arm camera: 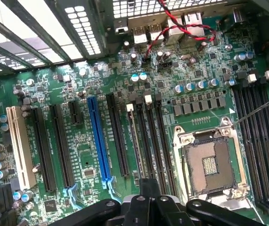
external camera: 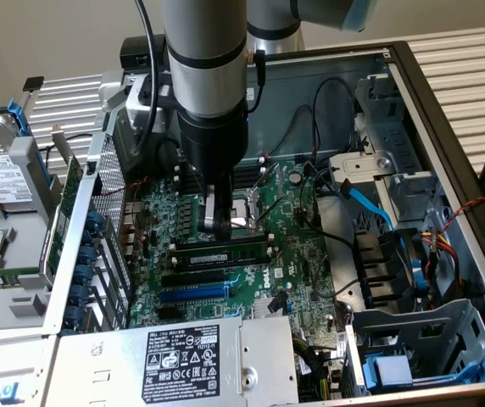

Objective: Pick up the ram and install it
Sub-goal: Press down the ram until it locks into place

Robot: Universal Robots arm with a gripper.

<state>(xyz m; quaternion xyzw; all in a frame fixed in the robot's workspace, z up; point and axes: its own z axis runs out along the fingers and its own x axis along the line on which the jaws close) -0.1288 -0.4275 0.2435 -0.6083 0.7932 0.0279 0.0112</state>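
Black, matte linkage arms of my tool (arm camera: 148,207) crowd the wrist view's near edge, above the glossy green motherboard (arm camera: 78,155) with its long black slots (arm camera: 160,141), one blue slot (arm camera: 99,139) and the square metal-framed CPU socket (arm camera: 209,165). From the exterior view my tool (external camera: 219,222) hangs inside the open steel computer case (external camera: 446,127), just above the ram (external camera: 221,253), a long thin green stick lying along a slot near the socket. Whether my tool is clenched or released, I cannot tell. A grey power supply (external camera: 183,356) with a black label sits nearest that camera.
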